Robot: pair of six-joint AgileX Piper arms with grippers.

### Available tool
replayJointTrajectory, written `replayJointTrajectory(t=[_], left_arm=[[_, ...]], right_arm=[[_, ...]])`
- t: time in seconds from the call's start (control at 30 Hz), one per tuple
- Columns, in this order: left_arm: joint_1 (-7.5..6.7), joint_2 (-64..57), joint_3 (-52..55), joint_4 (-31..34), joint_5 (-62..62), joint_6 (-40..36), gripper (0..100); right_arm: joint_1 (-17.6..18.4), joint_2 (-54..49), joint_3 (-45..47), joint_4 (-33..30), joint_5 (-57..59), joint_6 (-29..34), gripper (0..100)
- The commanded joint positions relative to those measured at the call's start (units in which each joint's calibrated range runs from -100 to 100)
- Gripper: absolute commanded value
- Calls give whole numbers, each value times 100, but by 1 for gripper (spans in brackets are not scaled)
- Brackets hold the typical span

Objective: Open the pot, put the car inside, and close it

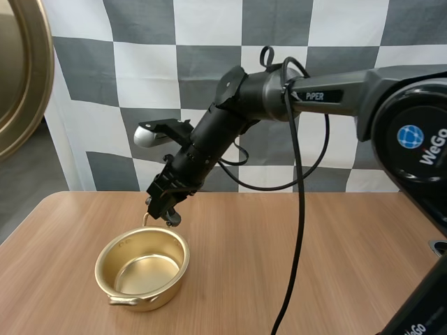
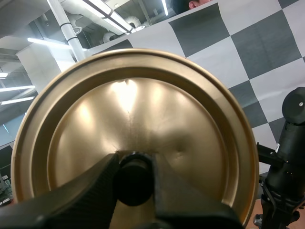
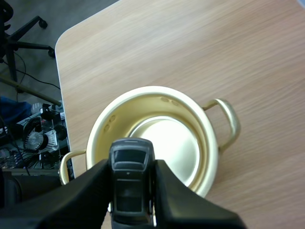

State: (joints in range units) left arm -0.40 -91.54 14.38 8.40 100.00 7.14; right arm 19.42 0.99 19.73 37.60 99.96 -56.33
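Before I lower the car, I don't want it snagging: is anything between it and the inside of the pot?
Nothing visible. The pot is open and empty; the left claw holds the lid by its knob, well clear. The car, in the right claw, hangs over the pot's rim.

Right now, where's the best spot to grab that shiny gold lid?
By the black knob in the middle of the lid, coming straight at its top face, as the left hand does, with a finger on each side. The rest is a wide, smooth disc with nothing to pinch.
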Motion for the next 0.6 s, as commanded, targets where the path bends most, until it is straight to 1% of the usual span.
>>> replayJointTrajectory(t=[0.0,0.1,0.3,0.57], left_arm=[[1,-15,-2,-5,0,0,0],[1,-14,-2,-27,0,0,0],[1,-14,-2,-40,0,0,0],[1,-14,-2,-40,0,0,0]], right_arm=[[5,166,-5,58,4,-79,0],[5,353,-5,72,4,-102,0],[26,690,-5,320,4,-238,0],[258,1119,-5,320,4,-315,0]])
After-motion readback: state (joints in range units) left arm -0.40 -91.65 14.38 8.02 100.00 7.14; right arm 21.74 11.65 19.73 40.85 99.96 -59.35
